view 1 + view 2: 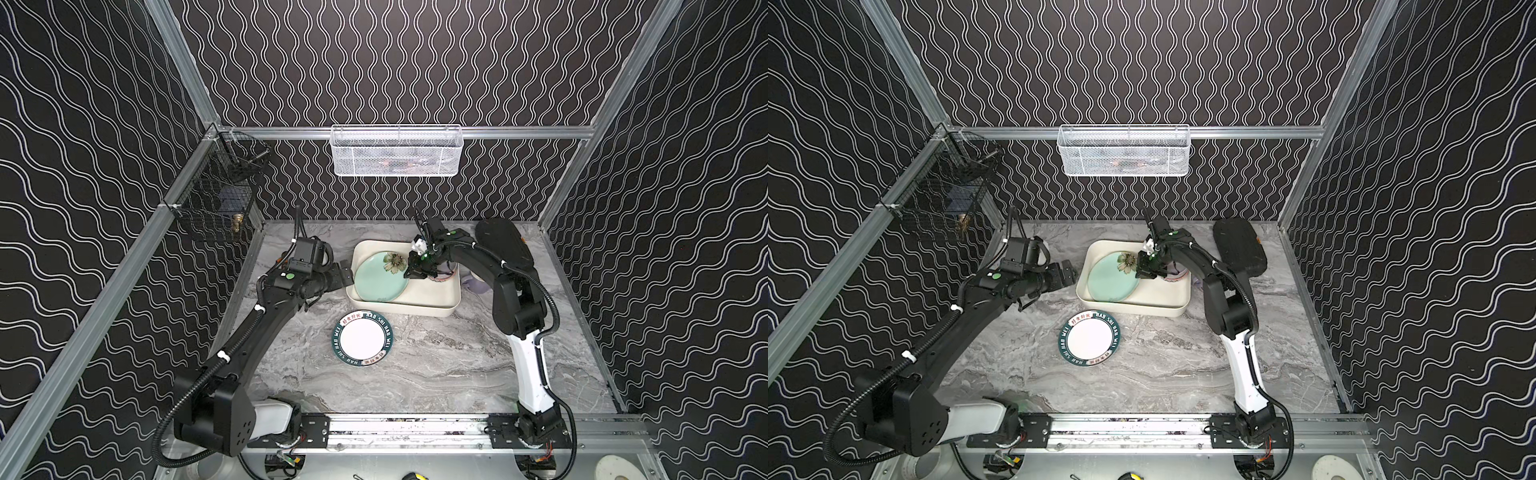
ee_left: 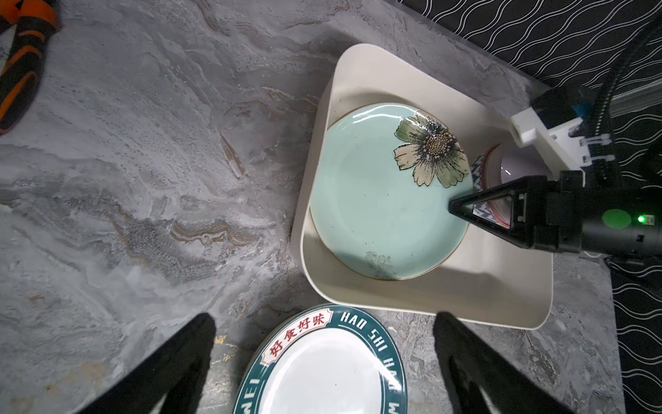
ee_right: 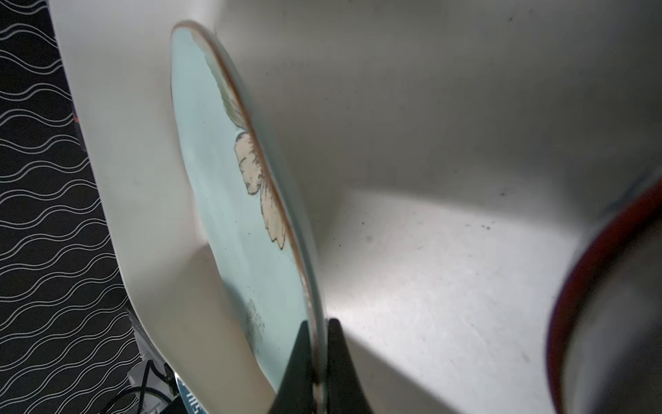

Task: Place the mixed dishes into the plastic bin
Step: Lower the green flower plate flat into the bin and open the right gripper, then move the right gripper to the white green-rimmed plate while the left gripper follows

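Observation:
The cream plastic bin stands at the back middle of the table. A mint plate with a painted flower sits tilted inside it, against the bin's left wall. My right gripper is shut on that plate's rim. A red-rimmed patterned bowl also rests in the bin. A white plate with a green lettered rim lies on the table in front of the bin. My left gripper is open and empty, just left of the bin.
A black hard case lies at the back right. A lavender dish shows behind the right arm. A white mesh basket hangs on the back wall, a black wire basket on the left rail. An orange-black tool lies nearby.

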